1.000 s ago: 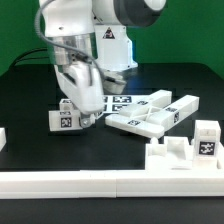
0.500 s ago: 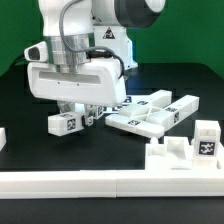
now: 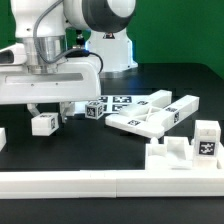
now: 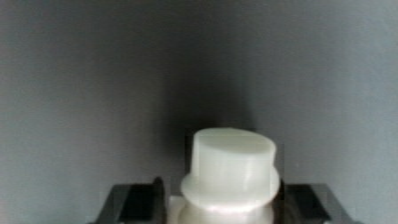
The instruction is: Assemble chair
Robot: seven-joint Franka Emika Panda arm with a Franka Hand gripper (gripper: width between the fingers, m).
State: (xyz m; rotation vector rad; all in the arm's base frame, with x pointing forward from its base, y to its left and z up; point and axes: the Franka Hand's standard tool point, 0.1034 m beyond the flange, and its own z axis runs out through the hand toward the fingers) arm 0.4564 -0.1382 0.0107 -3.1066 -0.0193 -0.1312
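Note:
My gripper (image 3: 46, 113) is shut on a small white chair leg (image 3: 43, 124) with a marker tag on it, held just above the black table at the exterior view's left. In the wrist view the leg's rounded white peg (image 4: 231, 168) stands between my two dark fingers (image 4: 135, 201), so the gripper (image 4: 228, 208) grips it on both sides. More chair parts lie to the right. They include a tagged cube (image 3: 95, 109), a pile of white slabs (image 3: 150, 116) and a tagged block (image 3: 207, 138).
A long plain white rail (image 3: 90, 186) runs along the table's front edge, with a notched white piece (image 3: 170, 154) standing on it. The marker board (image 3: 122, 101) lies behind the slabs. Another white piece (image 3: 3, 137) shows at the far left edge.
The arm has swung towards the exterior view's left, carrying the leg away from the slabs. The wrist has turned, so its broad white face now shows. The grip is unchanged.

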